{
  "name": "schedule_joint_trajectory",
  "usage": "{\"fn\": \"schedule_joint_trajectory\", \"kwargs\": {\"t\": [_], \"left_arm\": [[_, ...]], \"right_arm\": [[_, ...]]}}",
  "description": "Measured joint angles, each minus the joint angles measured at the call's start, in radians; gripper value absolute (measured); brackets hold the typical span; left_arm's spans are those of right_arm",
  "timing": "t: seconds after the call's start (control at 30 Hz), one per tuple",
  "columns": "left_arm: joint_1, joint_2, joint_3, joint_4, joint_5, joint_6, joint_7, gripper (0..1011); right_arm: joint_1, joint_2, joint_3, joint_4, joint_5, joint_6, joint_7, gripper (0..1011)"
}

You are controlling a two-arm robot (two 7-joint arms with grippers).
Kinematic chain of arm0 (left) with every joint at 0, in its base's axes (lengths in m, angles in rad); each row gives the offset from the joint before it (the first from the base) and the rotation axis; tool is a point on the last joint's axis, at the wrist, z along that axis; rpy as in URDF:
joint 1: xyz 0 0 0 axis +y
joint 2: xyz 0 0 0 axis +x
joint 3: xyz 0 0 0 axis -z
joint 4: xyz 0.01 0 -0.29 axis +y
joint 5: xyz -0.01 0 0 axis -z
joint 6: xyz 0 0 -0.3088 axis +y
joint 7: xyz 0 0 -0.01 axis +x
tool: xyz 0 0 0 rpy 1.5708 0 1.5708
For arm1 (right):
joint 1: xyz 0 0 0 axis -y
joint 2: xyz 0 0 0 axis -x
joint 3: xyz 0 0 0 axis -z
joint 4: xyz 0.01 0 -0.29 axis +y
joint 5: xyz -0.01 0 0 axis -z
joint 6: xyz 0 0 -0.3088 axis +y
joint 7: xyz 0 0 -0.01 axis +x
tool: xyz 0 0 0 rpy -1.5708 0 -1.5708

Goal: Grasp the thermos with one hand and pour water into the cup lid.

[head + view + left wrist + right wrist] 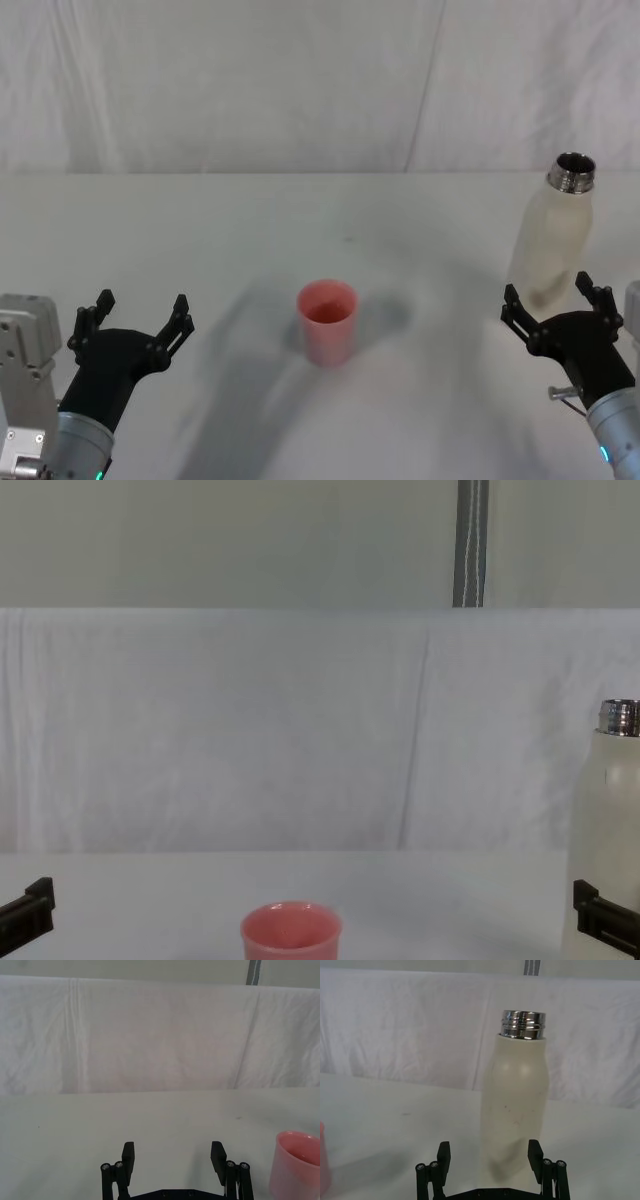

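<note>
- Looking down from the head view: thermos (552, 235) upright at the far right of the white table (250, 230), steel neck uncapped, no lettering or logo legible on the cream body. Cup lid (327, 321) upright near the table's middle, mouth up, pink, unmarked, well apart from the thermos. Right gripper (560, 302) just in front of the thermos base, fingers spread wide, nothing between them that is clamped. Left gripper (132, 320) low at the left, fingers likewise parted and holding nothing, well apart from the cup lid.
- Seen from the left wrist view: left gripper (172, 1157) with both black fingers apart over bare table; cup lid (295, 1165) off to one side, not between the fingers. White cloth backdrop (150, 1035) behind, no print on it.
- Seen from the right wrist view: thermos (516, 1105) standing straight ahead, lower body lined up with the gap of the right gripper (490, 1157); fingers spread on either side of the base, contact not clear. Threaded neck shiny, faint scuffs on the body, no readable writing. Sliver of the pink cup lid (324, 1160) at the edge.
- Seen from the chest view: cup lid (291, 931) low at centre, thermos (605, 830) at the right edge, a black fingertip of the right gripper (603, 918) across its lower part, a tip of the left gripper (25, 912) at the lower left. Grey pole (470, 542) above the backdrop.
</note>
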Motion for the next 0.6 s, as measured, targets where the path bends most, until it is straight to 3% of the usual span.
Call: {"fn": "schedule_joint_trajectory", "kwargs": {"t": [0.6], "left_arm": [[0.000,0.000,0.000,0.000,0.000,0.000,0.000,1001]], "right_arm": [[0.041,-0.039,0.048,0.061,0.039,-0.030,0.035,1001]]}}
